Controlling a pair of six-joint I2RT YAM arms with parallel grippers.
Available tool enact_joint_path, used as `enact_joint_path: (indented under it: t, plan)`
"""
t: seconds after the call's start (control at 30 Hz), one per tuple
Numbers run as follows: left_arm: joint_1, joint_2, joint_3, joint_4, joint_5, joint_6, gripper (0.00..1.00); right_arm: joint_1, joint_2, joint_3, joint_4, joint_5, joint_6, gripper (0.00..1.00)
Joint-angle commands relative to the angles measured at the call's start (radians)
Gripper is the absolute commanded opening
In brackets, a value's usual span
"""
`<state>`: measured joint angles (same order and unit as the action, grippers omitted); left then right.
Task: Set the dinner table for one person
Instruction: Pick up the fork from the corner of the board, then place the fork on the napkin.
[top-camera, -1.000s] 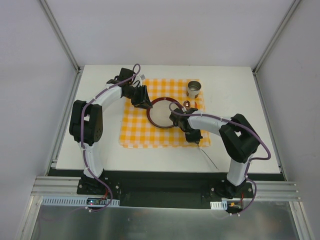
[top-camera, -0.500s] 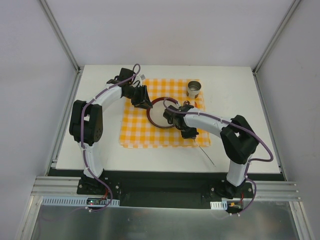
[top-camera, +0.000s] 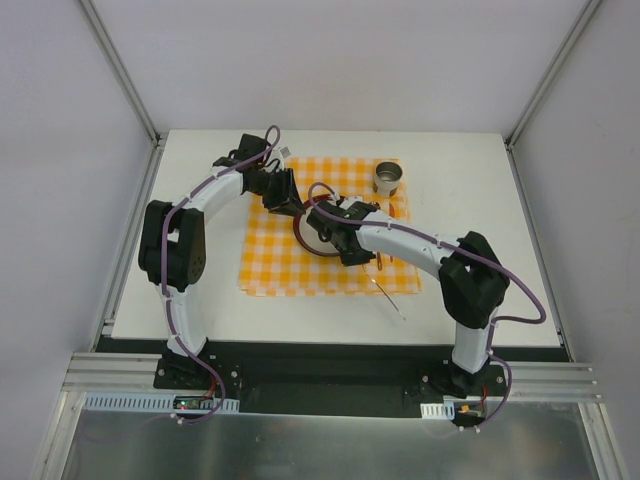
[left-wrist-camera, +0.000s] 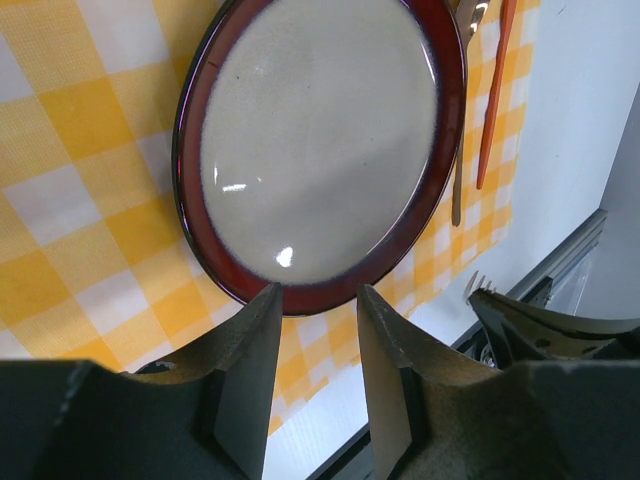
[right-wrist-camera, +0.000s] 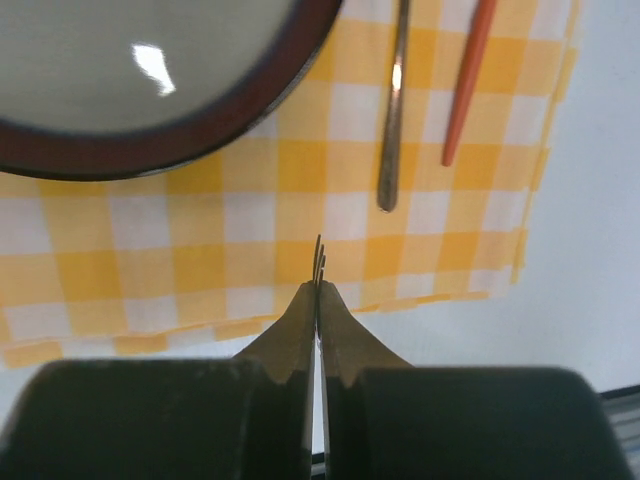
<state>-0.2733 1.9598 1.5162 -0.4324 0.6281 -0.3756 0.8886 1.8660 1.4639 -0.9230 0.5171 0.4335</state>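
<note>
plain white walls (top-camera: 330, 60), grey metal rails (top-camera: 118, 68) at the corners.

The white surface (top-camera: 480, 180) carries an orange-and-white checked cloth (top-camera: 270, 255), spread flat near its middle, all edges inside it.

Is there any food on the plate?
No, the plate is bare, just a shiny cream middle inside its dark red rim.

White-wrapped arms (top-camera: 410, 240), black joints (top-camera: 172, 245) — purple cables (top-camera: 272, 132)
</note>
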Motion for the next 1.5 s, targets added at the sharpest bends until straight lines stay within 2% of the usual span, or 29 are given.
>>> enact_joint_path:
  t: [0.0, 0.43, 0.63, 0.83, 1.07, 1.17, 1.23, 1.27, 1.3, 1.37, 1.47]
  plan:
    - [0.005, -0.027, 0.029, -0.014, 0.015, 0.0, 0.35, 0.007, -0.002, 0.01, 0.128, -0.084, -0.03, 0.01]
    - [0.005, -0.03, 0.021, -0.014, 0.008, -0.005, 0.35, 0.023, 0.114, 0.131, 0.355, -0.339, -0.038, 0.01]
    - [0.005, -0.022, 0.01, -0.012, 0.007, -0.003, 0.35, 0.036, 0.162, 0.205, 0.437, -0.377, -0.064, 0.01]
    - [0.005, -0.018, 0.013, -0.012, 0.002, 0.0, 0.35, 0.036, 0.212, 0.297, 0.457, -0.394, -0.111, 0.01]
    - [0.006, -0.009, 0.019, -0.017, -0.011, -0.003, 0.35, 0.02, 0.309, 0.479, 0.429, -0.42, -0.168, 0.01]
    - [0.014, -0.009, 0.021, -0.032, -0.034, 0.004, 0.35, 0.016, 0.335, 0.496, 0.443, -0.443, -0.188, 0.01]
    - [0.017, -0.006, 0.021, -0.038, -0.034, 0.015, 0.35, 0.018, 0.338, 0.489, 0.463, -0.462, -0.197, 0.06]
    - [0.017, -0.003, 0.021, -0.042, -0.033, 0.018, 0.35, 0.015, 0.338, 0.483, 0.47, -0.468, -0.202, 0.2]
    - [0.017, -0.002, 0.019, -0.042, -0.031, 0.018, 0.35, 0.016, 0.335, 0.474, 0.478, -0.47, -0.202, 0.25]
    - [0.017, 0.004, 0.019, -0.043, -0.021, 0.02, 0.35, 0.015, 0.334, 0.472, 0.477, -0.477, -0.219, 0.32]
    - [0.017, 0.011, 0.027, -0.042, -0.019, 0.018, 0.35, 0.016, 0.317, 0.464, 0.454, -0.462, -0.243, 0.36]
